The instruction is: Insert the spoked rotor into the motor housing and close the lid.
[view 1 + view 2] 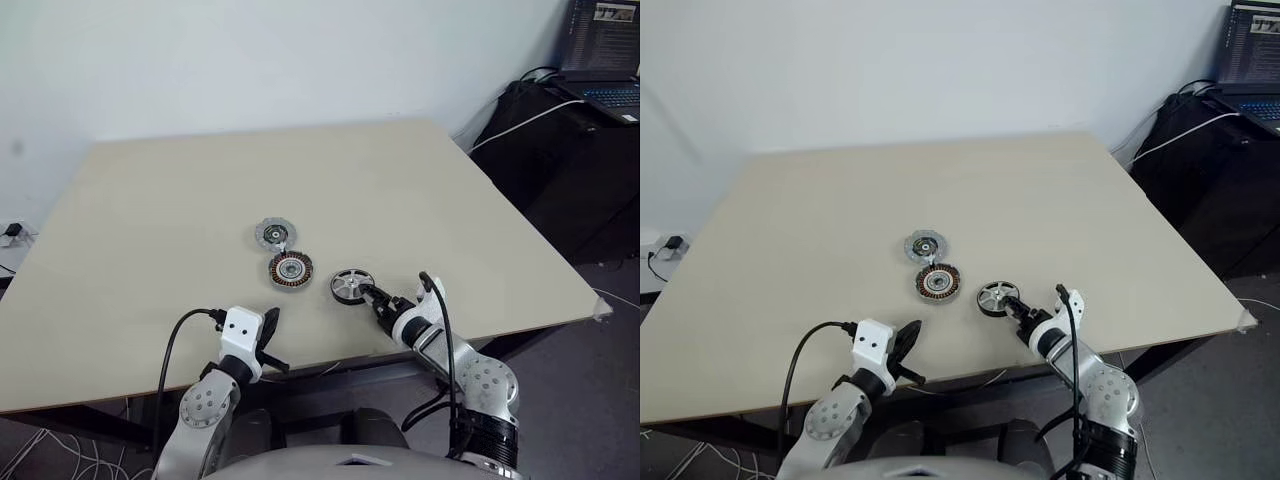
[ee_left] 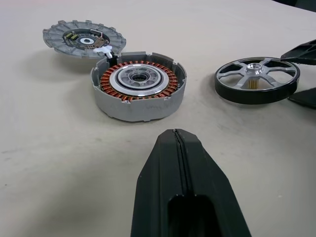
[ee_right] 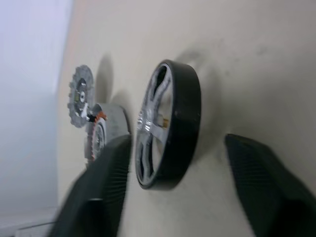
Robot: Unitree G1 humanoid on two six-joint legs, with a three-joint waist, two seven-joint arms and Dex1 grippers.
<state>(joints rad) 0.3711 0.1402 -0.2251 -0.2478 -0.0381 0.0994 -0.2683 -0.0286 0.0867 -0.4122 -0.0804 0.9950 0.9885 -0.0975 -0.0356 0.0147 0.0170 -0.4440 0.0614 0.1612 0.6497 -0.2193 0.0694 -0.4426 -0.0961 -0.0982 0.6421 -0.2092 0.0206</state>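
Observation:
The spoked rotor (image 1: 351, 286), a silver wheel with a dark rim, lies flat on the table near the front edge. My right gripper (image 1: 370, 295) is open at the rotor's near side, and in the right wrist view its fingers (image 3: 106, 182) stand either side of the rotor (image 3: 168, 123) with gaps showing. The motor housing (image 1: 290, 269), with copper windings (image 2: 139, 89), sits just left of the rotor. The lid (image 1: 273, 234) is held up off the table behind the housing, touching it. My left gripper (image 1: 268, 335) is shut and empty, short of the housing near the table's front edge.
The beige table (image 1: 150, 220) has its front edge just under both grippers. A dark stand with a laptop (image 1: 603, 60) and cables stands off the table's far right corner. A white wall rises behind the table.

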